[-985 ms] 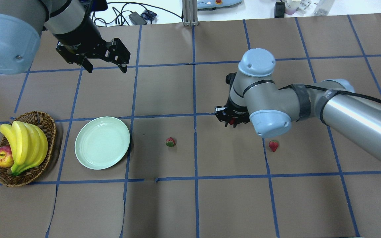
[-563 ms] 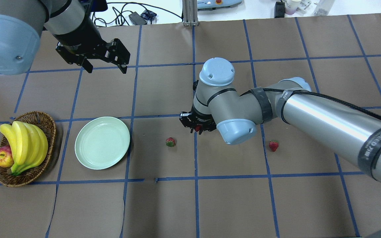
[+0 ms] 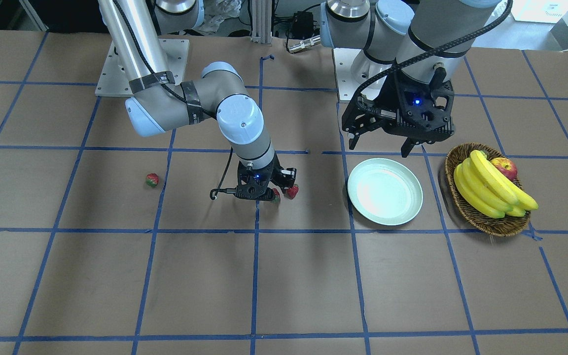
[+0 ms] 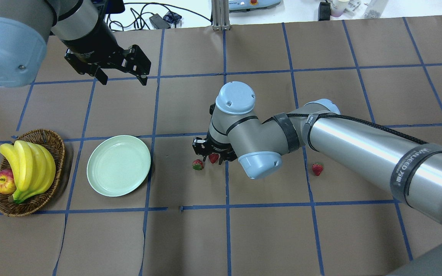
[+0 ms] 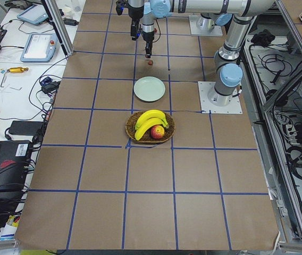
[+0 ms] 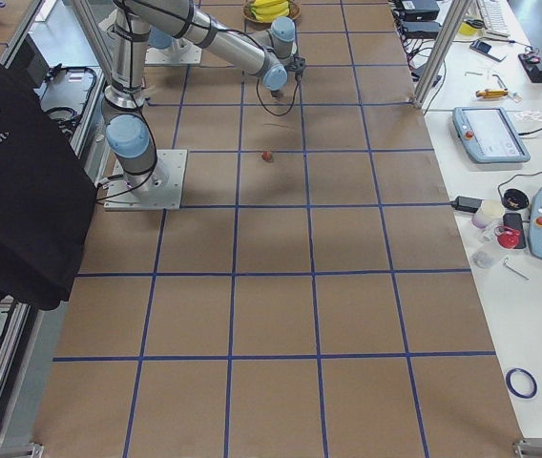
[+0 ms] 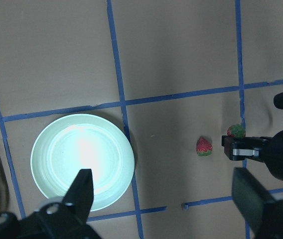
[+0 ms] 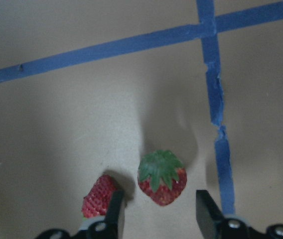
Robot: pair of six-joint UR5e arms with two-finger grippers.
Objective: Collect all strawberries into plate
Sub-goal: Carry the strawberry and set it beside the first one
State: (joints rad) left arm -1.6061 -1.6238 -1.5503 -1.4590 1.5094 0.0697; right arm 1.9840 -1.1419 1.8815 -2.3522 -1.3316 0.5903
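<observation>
the right gripper (image 8: 159,196) hangs low over the middle of the worktop (image 4: 190,237). its fingers (image 8: 115,211) are parted a little wider than the strawberry (image 8: 161,175) lying between them. there is a gap on each side, so they look released and are grasping nothing. a second strawberry (image 8: 97,198) lies just beside the outer face of one finger. the third strawberry (image 4: 317,168) sits well apart on the robot's right, and the plate (image 4: 118,165) holds no fruit.

the main risk, as i judge it, is that neighbour: fingers closing or shifting could knock it and send it rolling. the berry tapers, so an off-centre pinch could squeeze it out. a release too high over the shallow, glossy plate could let it bounce or roll over the rim.

the stretch between the pair and the plate shows only paper and tape, so that path looks free. the left gripper (image 4: 124,80), fingers spread wide and grasping nothing, hovers on the plate's far side and could crowd a high approach. the basket (image 4: 58,145) stands near the plate's other side. the worktop edges are far from every berry.
</observation>
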